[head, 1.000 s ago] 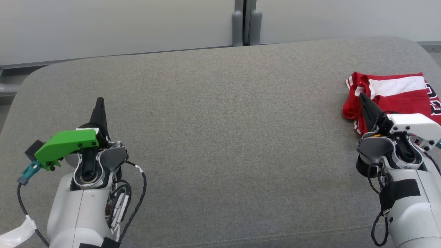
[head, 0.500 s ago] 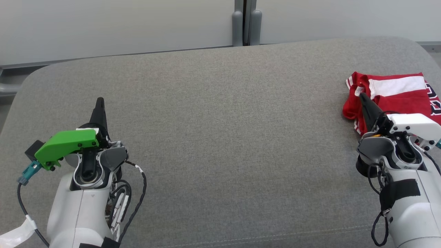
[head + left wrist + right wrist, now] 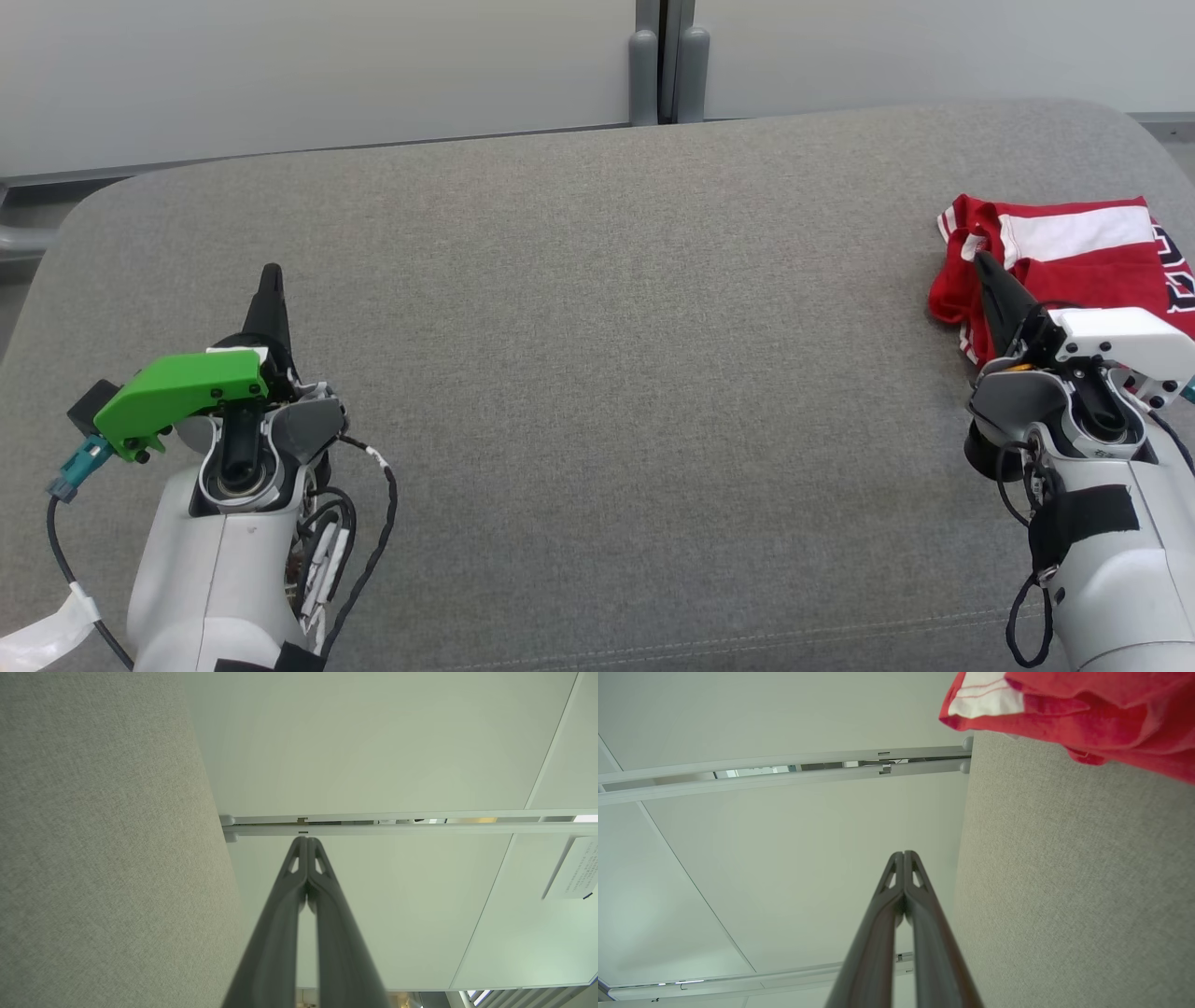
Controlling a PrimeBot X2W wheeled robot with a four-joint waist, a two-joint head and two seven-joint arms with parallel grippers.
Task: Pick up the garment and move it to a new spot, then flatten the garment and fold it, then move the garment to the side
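The red garment (image 3: 1074,247) is laid at the worktop's (image 3: 597,327) right edge; the left claw (image 3: 271,275) and right claw (image 3: 983,263) are seen closed, empty.

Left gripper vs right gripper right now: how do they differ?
Left gripper carries a green cover; right gripper a white cover. Left gripper is over bare grey cushion, far from the red garment; right gripper is right beside it. Both are shut and hold nothing.
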